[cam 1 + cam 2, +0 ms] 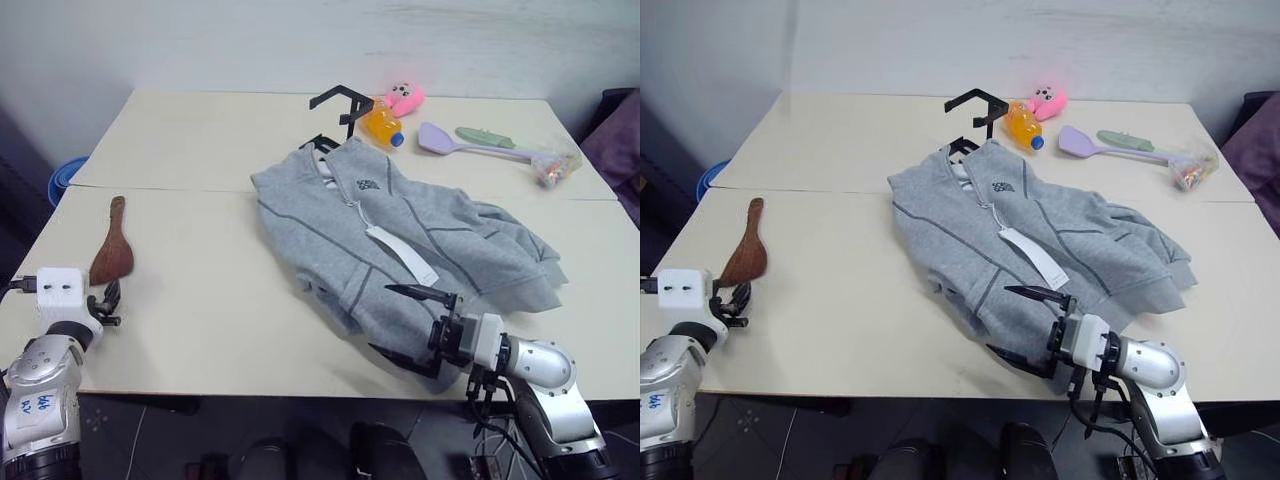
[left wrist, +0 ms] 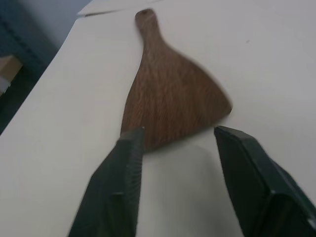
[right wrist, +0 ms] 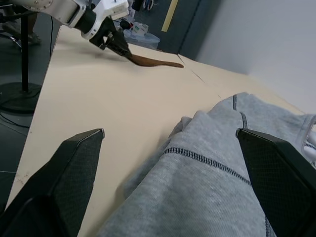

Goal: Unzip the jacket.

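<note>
The light grey jacket (image 1: pixel 400 230) lies crumpled on the middle-right of the table, with its dark chest logo (image 1: pixel 363 185) and white paper tag (image 1: pixel 400 255) facing up. I cannot make out its zip pull. My right gripper (image 1: pixel 405 325) is at the jacket's near hem, pointing left and wide open. In the right wrist view grey fleece (image 3: pixel 207 187) lies between its fingers (image 3: pixel 74 168), unpinched. My left gripper (image 1: pixel 108 305) is at the table's near left edge, well away from the jacket. It is open and empty, just short of a wooden spatula (image 2: pixel 173 94).
A black hanger (image 1: pixel 340 105) sticks out behind the jacket's collar. An orange bottle (image 1: pixel 382 123), a pink plush toy (image 1: pixel 405 97), a purple spatula (image 1: pixel 450 143) and a green utensil (image 1: pixel 485 135) lie at the back right. A seam (image 1: pixel 160 188) joins the two tabletops.
</note>
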Available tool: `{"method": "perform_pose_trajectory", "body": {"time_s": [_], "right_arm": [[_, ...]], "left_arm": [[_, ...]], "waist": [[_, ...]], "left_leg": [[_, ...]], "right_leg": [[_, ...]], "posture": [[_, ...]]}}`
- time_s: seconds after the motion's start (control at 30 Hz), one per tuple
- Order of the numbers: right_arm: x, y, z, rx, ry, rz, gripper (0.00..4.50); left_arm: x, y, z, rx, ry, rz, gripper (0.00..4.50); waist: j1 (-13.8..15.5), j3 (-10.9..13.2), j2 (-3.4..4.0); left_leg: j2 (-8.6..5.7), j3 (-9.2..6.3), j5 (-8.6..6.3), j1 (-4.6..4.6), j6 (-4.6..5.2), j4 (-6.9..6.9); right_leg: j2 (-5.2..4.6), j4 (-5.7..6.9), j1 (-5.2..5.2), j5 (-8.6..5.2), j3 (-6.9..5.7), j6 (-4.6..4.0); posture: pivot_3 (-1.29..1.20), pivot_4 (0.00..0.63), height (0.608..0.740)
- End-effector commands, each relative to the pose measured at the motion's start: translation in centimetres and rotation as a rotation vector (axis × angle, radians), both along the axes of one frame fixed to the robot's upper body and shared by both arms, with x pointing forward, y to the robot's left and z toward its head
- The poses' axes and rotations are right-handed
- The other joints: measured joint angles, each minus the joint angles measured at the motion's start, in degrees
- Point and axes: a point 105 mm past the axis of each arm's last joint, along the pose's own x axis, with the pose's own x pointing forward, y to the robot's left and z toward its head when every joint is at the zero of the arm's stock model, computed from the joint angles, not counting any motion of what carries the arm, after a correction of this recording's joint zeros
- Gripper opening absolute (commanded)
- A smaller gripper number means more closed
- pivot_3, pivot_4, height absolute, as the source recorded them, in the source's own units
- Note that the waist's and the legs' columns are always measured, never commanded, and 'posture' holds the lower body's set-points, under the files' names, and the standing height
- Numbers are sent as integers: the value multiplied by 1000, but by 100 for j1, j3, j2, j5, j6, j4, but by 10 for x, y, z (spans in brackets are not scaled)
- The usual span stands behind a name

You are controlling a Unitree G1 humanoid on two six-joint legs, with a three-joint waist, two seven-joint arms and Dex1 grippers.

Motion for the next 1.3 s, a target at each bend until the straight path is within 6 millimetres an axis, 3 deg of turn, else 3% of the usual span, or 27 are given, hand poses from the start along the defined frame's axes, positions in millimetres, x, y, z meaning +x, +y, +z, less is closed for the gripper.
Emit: {"method": "perform_pose_trajectory", "body": {"time_s": [0.03,0.13,0.27,0.47,0.57,0.67,0.77,0.93,1.1,1.2,1.3], "right_arm": [[3,-6,10,-3,17,-68,4500],[9,2,8,-47,92,-156,4500],[21,11,-8,-151,124,-255,4500],[37,16,-20,-176,144,-365,4500],[46,14,-16,-162,81,-444,3867],[48,11,-12,-150,53,-494,2856],[47,5,-8,-152,27,-527,1844],[46,-17,-4,-144,13,-612,147],[49,-32,4,-129,-16,-644,0],[41,-27,11,-98,-19,-526,0],[24,-20,9,-109,15,-357,0]], "left_arm": [[6,-32,50,256,-104,-248,3505],[12,-90,70,392,-180,-651,4469],[30,-129,44,614,-68,-970,4469],[96,-187,37,755,-131,-1089,4469],[118,-218,25,799,-97,-1149,4500],[128,-226,15,832,-43,-1161,4500],[132,-229,10,831,3,-1172,3891],[126,-226,-7,760,114,-1234,2378],[116,-227,-24,627,191,-1292,786],[112,-225,-22,393,199,-1294,37],[93,-214,-23,297,241,-1391,37]], "waist": [[-3,0,0],[16,0,3],[5,-5,14],[19,-1,10],[23,-3,4],[-13,-4,-2],[11,-5,-9],[12,-4,-13],[7,-5,-14],[7,-5,-14],[-5,-5,-14]], "left_leg": [[-1,1,0,0,-1,0],[-3,2,-2,-3,-5,0],[-6,-2,-10,-4,-34,0],[-13,20,22,-35,5,10],[-32,23,32,-55,25,13],[-66,40,39,-99,41,18],[-80,31,46,-100,53,18],[-65,25,56,-100,64,36],[-63,20,55,-99,64,38],[-65,20,55,-99,65,39],[-63,18,54,-99,66,39]], "right_leg": [[0,-1,-3,-1,2,-2],[-9,-3,-4,-2,3,-4],[-13,2,-8,-6,-2,-11],[28,42,-33,-3,-50,-6],[33,38,-41,6,-57,9],[23,37,-90,18,-53,32],[9,39,-88,19,-68,34],[0,40,-75,28,-60,49],[1,42,-73,28,-63,49],[0,42,-73,28,-62,49],[3,41,-73,28,-64,49]], "posture": [[0,150,740],[0,150,740],[0,150,740],[0,150,740],[0,150,740],[0,150,740],[0,150,740],[0,150,740],[0,150,740],[0,150,740],[0,150,740]]}}
